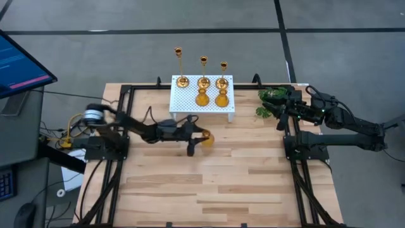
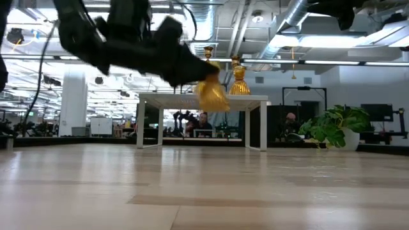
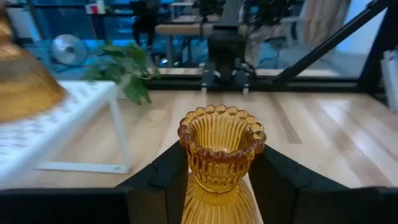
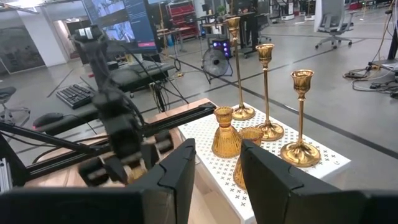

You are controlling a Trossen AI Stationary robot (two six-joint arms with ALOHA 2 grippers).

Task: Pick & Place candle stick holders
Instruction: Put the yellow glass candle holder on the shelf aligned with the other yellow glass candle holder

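Clamped in our left claw (image 3: pixel 219 186), the last amber holder (image 3: pixel 221 146) hangs above the surface (image 1: pixel 253 171); five holders stand on the white stand (image 1: pixel 183 104) ahead; right claw (image 4: pixel 214 180) apart, waiting.

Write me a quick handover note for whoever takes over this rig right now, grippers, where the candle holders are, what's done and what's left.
Left gripper: shut on an amber holder, held in the air in front of the white stand.
Right gripper: open, empty, waiting at the table's right edge near the green plant.
On the stand: three brass candlesticks in the back row, two amber holders in front of them.
Left to do: set down the carried holder. Whether it is going onto or coming off the stand cannot be told.
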